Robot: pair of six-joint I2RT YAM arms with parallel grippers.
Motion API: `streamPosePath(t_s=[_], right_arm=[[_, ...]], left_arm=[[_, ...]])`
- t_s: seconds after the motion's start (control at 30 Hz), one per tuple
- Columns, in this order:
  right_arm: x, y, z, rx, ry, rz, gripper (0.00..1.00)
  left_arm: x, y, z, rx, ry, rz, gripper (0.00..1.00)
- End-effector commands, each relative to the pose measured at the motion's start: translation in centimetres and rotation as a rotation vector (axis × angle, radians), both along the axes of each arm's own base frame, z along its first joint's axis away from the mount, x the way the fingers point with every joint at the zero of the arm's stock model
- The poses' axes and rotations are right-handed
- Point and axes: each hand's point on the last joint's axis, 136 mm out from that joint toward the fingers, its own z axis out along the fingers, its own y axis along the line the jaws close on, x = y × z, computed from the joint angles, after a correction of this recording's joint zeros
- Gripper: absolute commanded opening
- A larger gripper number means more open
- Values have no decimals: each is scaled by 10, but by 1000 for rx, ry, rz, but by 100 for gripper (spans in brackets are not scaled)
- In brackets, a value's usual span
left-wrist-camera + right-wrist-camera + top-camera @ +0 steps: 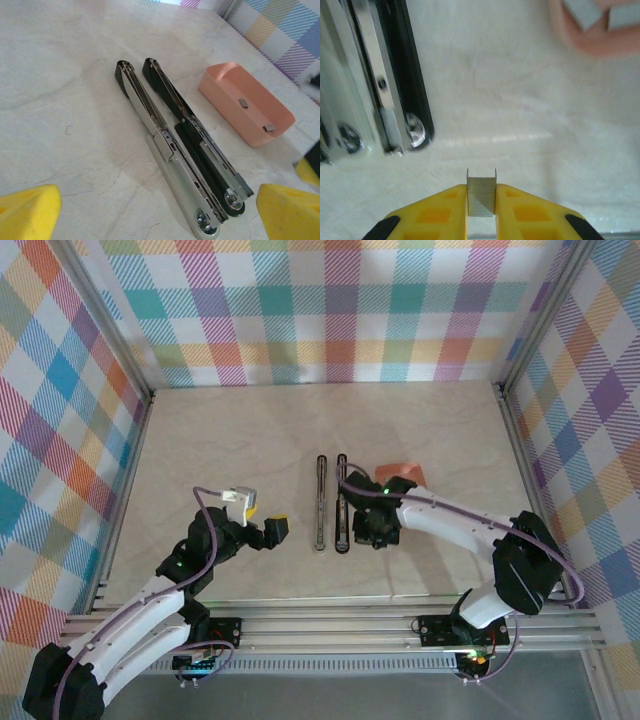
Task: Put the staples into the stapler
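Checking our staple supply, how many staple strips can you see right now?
3 staple strips. Two lie inside the pink tray: one mid-tray, one nearer its end. The third is pinched in the right claw. Others may hide behind the tray wall.

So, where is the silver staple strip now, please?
Right wrist view: the right tool pinches the silver staple strip, right of the open black stapler.

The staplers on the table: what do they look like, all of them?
The two staplers are long and slim, lying open on the pale table side by side: one pale grey, one black with a metal channel along it. Both have black tips. Only the table touches them; a pink tray lies apart beside them.
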Motion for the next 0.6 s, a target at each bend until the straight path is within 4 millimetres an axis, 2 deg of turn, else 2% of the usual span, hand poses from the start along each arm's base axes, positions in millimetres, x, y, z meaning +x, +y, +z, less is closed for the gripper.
streamPosePath(t_s=[0.0,0.2,0.57], right_arm=[[-20,-2,-13,-41,32,-25,19],[-38,12,-38,-22,118,14,19],[-40,18,-62,-66,176,81,19]], left_arm=[[-6,-4,2,-23,0,-25,100],[-6,-3,2,-21,-5,-21,100],[-5,-5,0,-15,2,-23,100]])
